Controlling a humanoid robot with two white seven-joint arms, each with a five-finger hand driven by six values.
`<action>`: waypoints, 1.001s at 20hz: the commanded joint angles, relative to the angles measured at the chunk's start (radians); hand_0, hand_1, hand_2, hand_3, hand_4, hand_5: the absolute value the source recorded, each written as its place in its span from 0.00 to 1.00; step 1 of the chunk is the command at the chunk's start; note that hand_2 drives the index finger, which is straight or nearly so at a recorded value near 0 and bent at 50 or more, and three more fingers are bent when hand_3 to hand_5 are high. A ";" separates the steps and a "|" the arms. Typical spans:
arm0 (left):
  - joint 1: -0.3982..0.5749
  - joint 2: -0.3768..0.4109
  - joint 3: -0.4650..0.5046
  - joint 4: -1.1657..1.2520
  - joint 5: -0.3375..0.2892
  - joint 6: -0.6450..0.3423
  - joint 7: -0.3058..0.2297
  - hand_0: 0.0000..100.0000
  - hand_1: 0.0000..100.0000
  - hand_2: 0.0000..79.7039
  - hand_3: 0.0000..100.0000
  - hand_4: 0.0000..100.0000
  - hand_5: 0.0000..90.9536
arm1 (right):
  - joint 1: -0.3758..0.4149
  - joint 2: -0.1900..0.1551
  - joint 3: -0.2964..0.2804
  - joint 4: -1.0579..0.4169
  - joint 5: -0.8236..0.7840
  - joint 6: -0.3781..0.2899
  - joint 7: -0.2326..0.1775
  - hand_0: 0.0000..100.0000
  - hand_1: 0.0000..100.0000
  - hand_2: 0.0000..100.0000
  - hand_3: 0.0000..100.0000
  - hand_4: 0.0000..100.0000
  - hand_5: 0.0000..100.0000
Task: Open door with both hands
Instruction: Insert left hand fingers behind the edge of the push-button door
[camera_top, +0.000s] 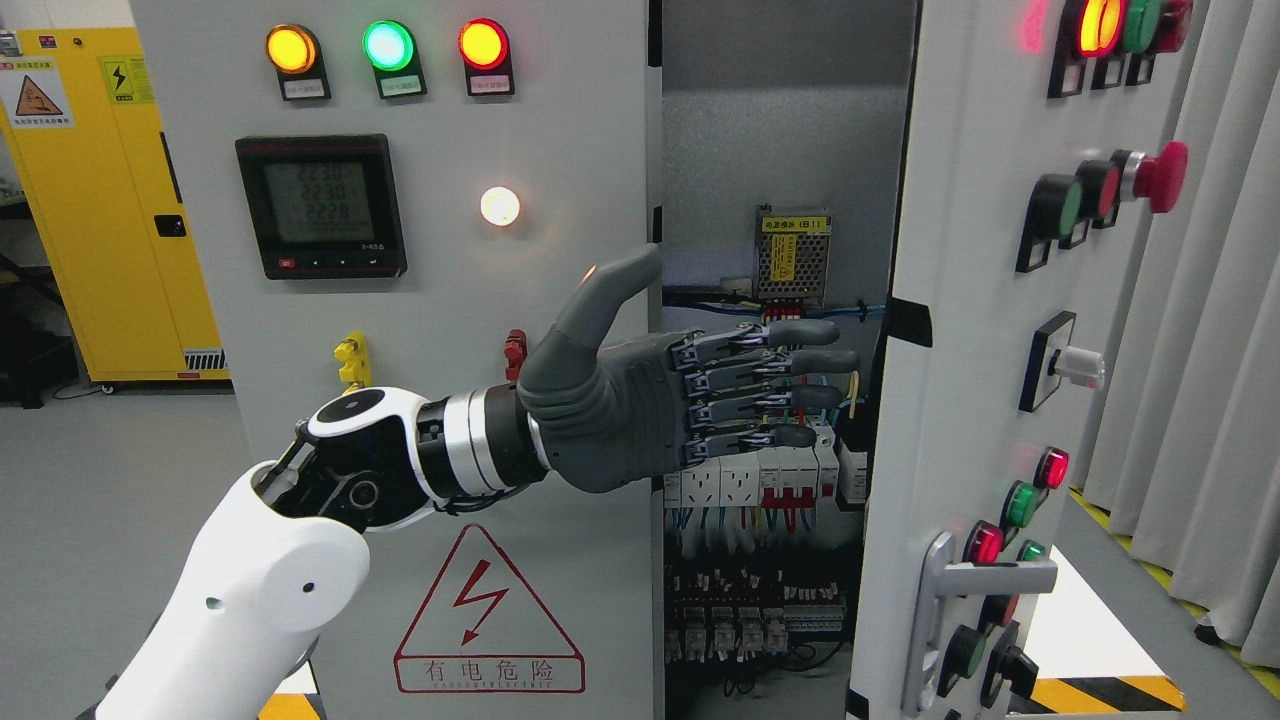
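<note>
Now, right door (960, 400) ajar, wiring (760, 520) exposed

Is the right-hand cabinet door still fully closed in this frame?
No. The right door is swung open, exposing breakers and wiring inside, with the left hand stretched flat across the gap.

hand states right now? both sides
Left hand: open, fingers extended flat into the gap beside the right cabinet door, holding nothing.
Right hand: not in view.
</note>
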 joint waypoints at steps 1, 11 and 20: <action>-0.019 -0.129 -0.030 0.045 -0.029 0.003 0.000 0.00 0.00 0.00 0.00 0.00 0.00 | 0.000 -0.001 0.000 0.000 -0.032 0.001 0.000 0.20 0.12 0.00 0.00 0.00 0.00; -0.042 -0.198 -0.027 0.042 -0.092 0.011 0.023 0.00 0.00 0.00 0.00 0.00 0.00 | 0.000 -0.001 0.000 0.000 -0.032 0.001 0.000 0.20 0.12 0.00 0.00 0.00 0.00; -0.050 -0.209 -0.016 0.014 -0.090 0.019 0.056 0.00 0.00 0.00 0.00 0.00 0.00 | 0.000 -0.001 0.000 0.000 -0.032 0.001 0.000 0.20 0.12 0.00 0.00 0.00 0.00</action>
